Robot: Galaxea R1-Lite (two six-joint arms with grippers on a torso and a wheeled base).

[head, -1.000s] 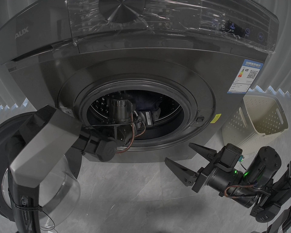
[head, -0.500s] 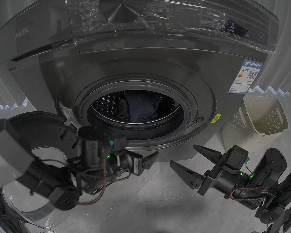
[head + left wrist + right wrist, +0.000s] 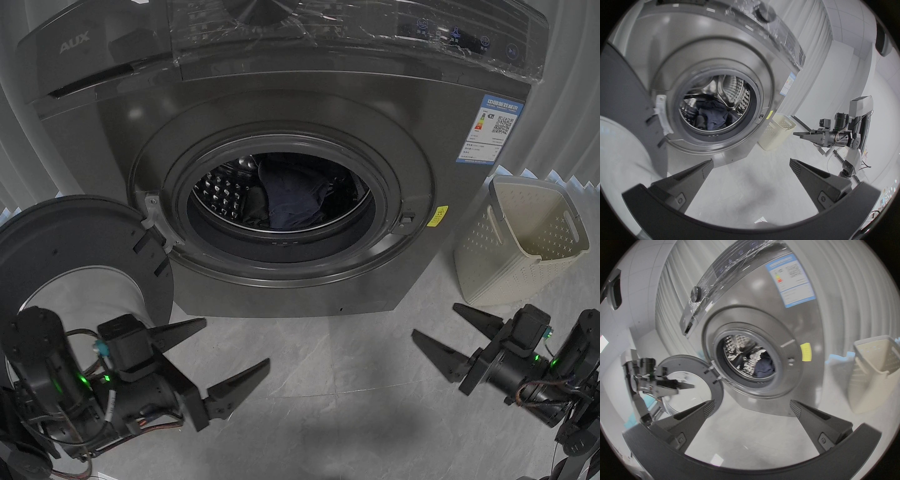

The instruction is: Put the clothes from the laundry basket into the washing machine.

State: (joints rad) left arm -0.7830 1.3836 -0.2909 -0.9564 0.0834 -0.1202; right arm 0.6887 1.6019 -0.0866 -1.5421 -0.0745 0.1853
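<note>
Black grippers, the left gripper [image 3: 235, 342] and the right gripper [image 3: 434, 319], both hang wide open and hold nothing, low over the floor [image 3: 337, 387] before the washing machine [image 3: 281, 94], where dark clothes [image 3: 290, 194] lie in the drum [image 3: 222, 187], and the cream laundry basket [image 3: 525, 250] stands just beside it.

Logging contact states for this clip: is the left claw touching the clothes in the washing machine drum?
Apart. The head view shows the left claw open over the floor, outside the washing machine, while the clothes lie inside the drum.
</note>
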